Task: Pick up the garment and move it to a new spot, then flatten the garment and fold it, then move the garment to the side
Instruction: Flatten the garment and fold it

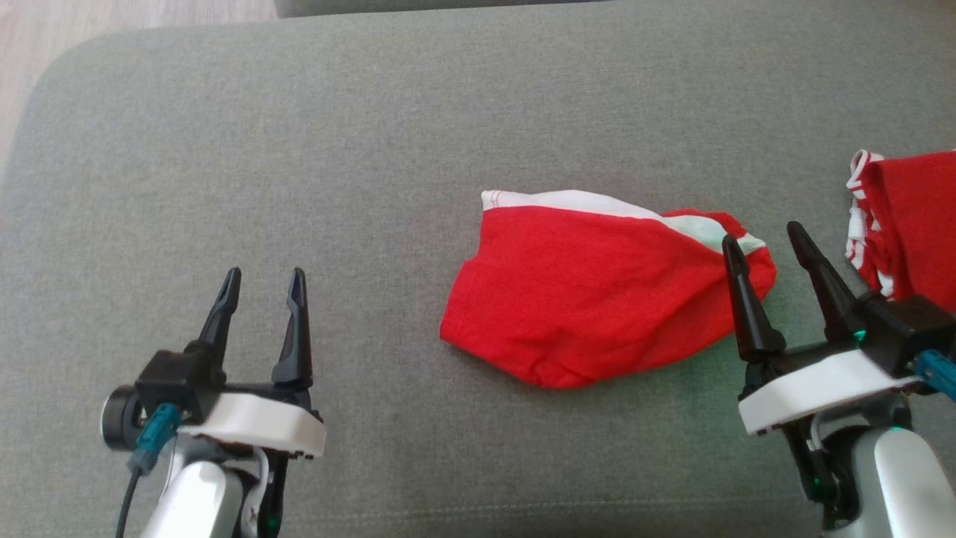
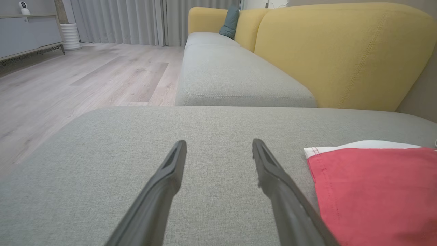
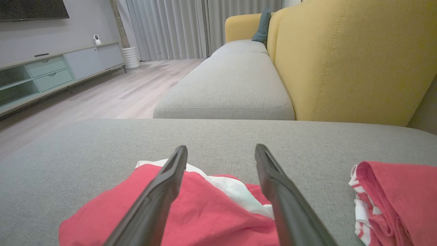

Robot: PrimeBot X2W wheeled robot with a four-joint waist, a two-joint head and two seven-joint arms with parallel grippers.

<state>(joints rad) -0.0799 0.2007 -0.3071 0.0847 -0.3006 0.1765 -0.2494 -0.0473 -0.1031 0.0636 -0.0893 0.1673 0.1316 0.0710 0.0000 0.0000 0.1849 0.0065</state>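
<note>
Nearest to the robot, the left gripper (image 1: 266, 275) hovers over bare grey fabric. Its two dark fingers stand apart and hold nothing. It is well apart from the garment, which lies to its right.

The right gripper (image 1: 763, 234) also has its fingers spread and empty. It is at the right end of the garment (image 1: 590, 291), and in the right wrist view the red cloth lies under and between its fingers. I cannot tell if the fingertips touch the cloth.

The garment is red with a white band (image 1: 567, 200) along its far edge. It rests near the middle of the grey cushion (image 1: 299, 149), a little to the right. It is loosely bunched, not spread out and not folded. A second red piece with white stripes (image 1: 911, 224) lies at the right, apart from it.

Further away is the wooden floor (image 1: 112, 19), then a yellow sofa (image 2: 341, 51) and grey curtains (image 2: 119, 20).

In my judgement the task is at an early step: the garment is waiting to be taken. The next move asks the right gripper to go down onto the right end and close on the cloth only, not on the cushion. The left gripper needs to travel to the left edge of the garment, so that both can lift it and later pull it flat. The striped piece is close, so the right gripper must avoid catching it.
</note>
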